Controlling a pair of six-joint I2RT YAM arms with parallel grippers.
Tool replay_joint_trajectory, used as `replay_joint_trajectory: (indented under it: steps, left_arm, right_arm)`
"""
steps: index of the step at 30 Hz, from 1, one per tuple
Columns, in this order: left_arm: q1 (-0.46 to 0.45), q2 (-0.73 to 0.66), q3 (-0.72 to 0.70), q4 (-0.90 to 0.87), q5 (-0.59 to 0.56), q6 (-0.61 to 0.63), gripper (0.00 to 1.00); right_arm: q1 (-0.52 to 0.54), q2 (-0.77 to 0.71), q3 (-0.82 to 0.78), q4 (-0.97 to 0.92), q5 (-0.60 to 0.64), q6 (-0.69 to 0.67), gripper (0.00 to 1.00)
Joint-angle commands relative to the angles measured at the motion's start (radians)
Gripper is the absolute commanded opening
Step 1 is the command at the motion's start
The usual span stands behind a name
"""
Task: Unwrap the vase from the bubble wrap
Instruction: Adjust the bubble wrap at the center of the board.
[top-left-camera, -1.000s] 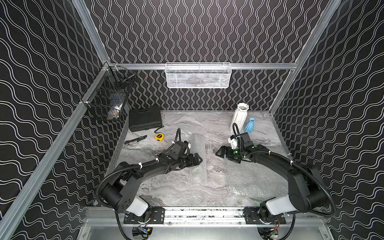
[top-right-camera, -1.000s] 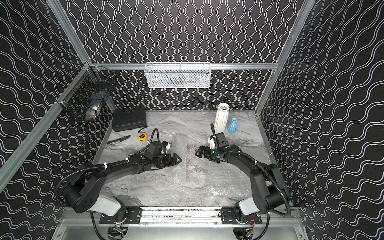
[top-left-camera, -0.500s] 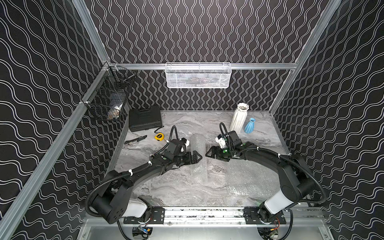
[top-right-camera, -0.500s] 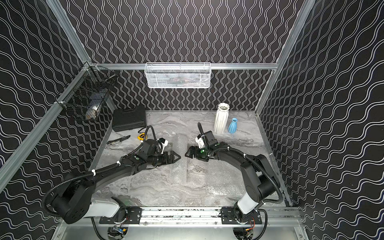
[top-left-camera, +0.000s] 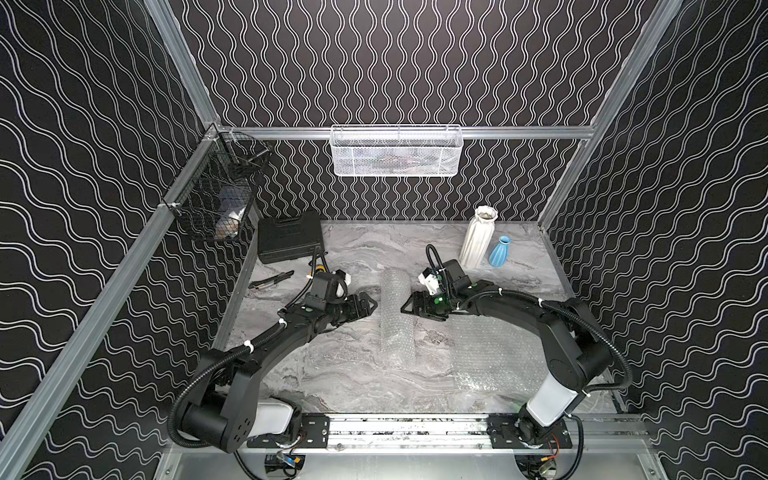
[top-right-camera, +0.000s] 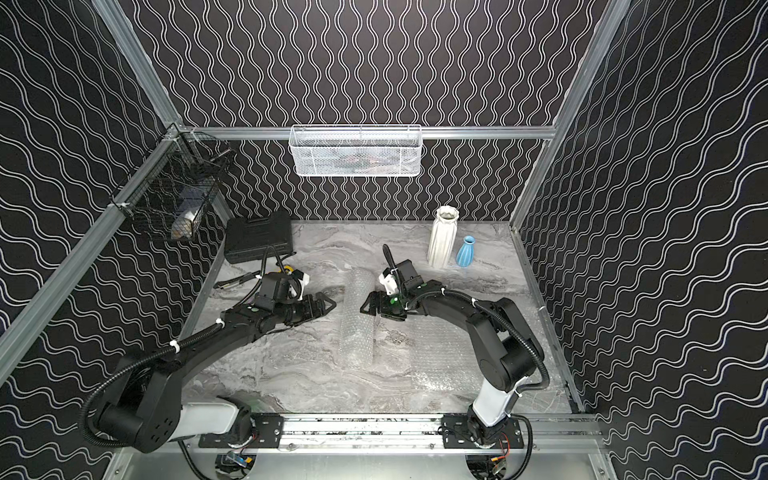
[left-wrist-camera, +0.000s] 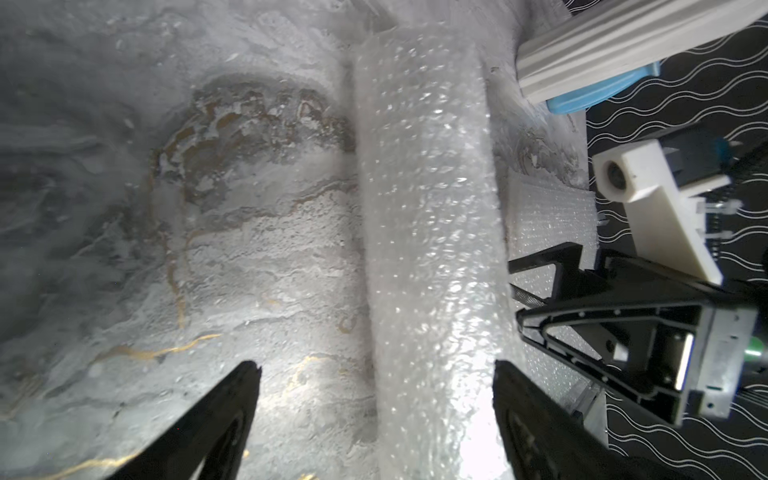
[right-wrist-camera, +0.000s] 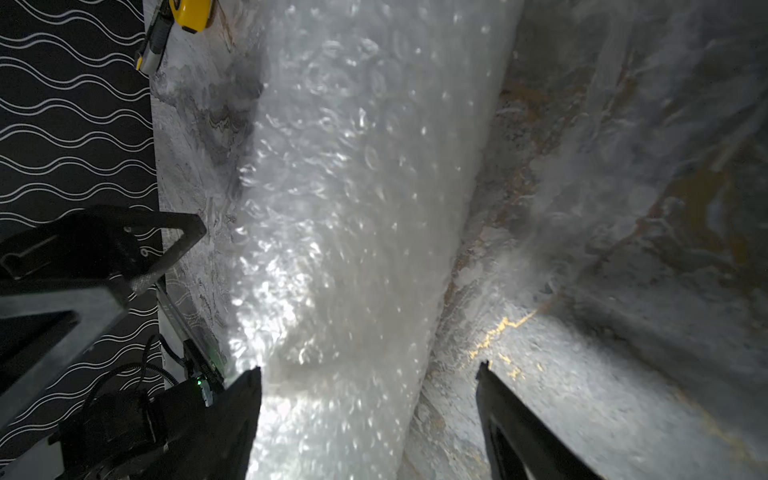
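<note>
A roll of bubble wrap (top-left-camera: 397, 316) lies near the middle of the grey marbled bench (top-left-camera: 345, 386), its length running front to back. The plastic is too cloudy to show what is inside. A flat sheet of bubble wrap (top-left-camera: 494, 353) is spread on the bench to its right, partly under the right arm. At the back right a white ribbed vase (top-left-camera: 478, 241) stands upright and bare, with a small blue vase (top-left-camera: 498, 251) just beside it. A black case (top-left-camera: 289, 241) sits at the back left, and a yellow tape measure (right-wrist-camera: 191, 14) lies near it. Compared with a second ago, the roll and both vases sit where they were, but both hands have shifted left. The left hand (top-left-camera: 372, 304), which then reached over the roll's left edge, now sits just clear of that edge. The right hand (top-left-camera: 404, 308), then well off to the right, has come in until its tips overlap the roll's right edge in both top views. Both hands are spread wide and clamp nothing. In the left wrist view the fingers (left-wrist-camera: 232, 407) stand far apart, with the roll ahead of them and nearer one finger. In the right wrist view the roll fills much of the gap between the fingers (right-wrist-camera: 243, 415). Whether they touch the plastic cannot be told.
</note>
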Motion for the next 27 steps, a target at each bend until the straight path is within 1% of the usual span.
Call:
replay_joint_trajectory:
  steps: [1, 6, 12, 17, 19, 27]
  left_arm:
    - [0.022, 0.045, -0.008, 0.062, 0.071, -0.041, 0.90]
    - [0.025, 0.119, -0.013, 0.169, 0.158, -0.077, 0.89]
    - [0.025, 0.196, -0.024, 0.306, 0.238, -0.127, 0.90]
    - [0.021, 0.253, -0.038, 0.425, 0.280, -0.180, 0.91]
    - [0.010, 0.270, -0.036, 0.461, 0.290, -0.189, 0.92]
    - [-0.062, 0.335, -0.001, 0.503, 0.270, -0.186, 0.93]
  right_arm:
    - [0.002, 0.018, 0.012, 0.013, 0.016, 0.013, 0.79]
    - [0.002, 0.011, 0.007, -0.044, 0.110, -0.003, 0.77]
    - [0.002, -0.007, -0.005, -0.079, 0.171, -0.008, 0.76]
    - [0.002, -0.027, -0.016, -0.096, 0.211, -0.007, 0.76]
    - [0.002, -0.031, -0.017, -0.105, 0.227, -0.006, 0.76]
    - [0.002, -0.050, -0.026, -0.122, 0.271, -0.006, 0.76]
